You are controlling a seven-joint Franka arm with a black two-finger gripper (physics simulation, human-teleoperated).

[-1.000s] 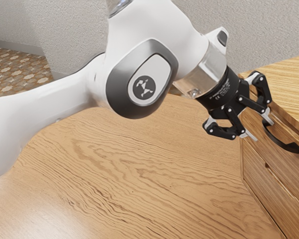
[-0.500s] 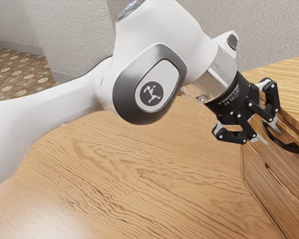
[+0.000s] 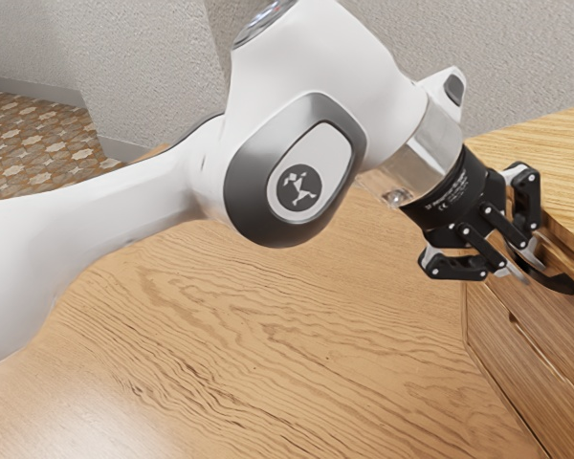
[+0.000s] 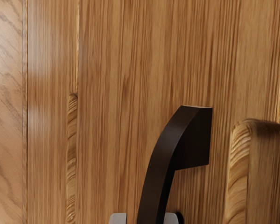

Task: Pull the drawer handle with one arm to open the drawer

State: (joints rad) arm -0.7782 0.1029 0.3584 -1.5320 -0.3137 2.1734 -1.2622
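Exterior view has my jaws at about three o'clock, spread open on either side of the black drawer handle point(image 3: 553, 277), one finger above it and one below, neither yet pressing on it, so I hold nothing. The wrist view shows the same handle point(image 4: 168, 158) curving off the wood and running down between my two grey fingertips point(image 4: 117, 217), with a sliver of gap on one side. The drawer point(image 3: 569, 320) looks shut to me: its front sits flush in the cabinet point(image 3: 555, 143), so I judge the reach done, with the clamp and the whole pull left. The worktop point(image 3: 268, 335) stretches from six to nine o'clock behind my arm point(image 3: 297, 182), and that side is open for drawing back. The cabinet's rounded top edge point(image 4: 256, 172) lies just beside the handle, the one thing my upper finger could catch.
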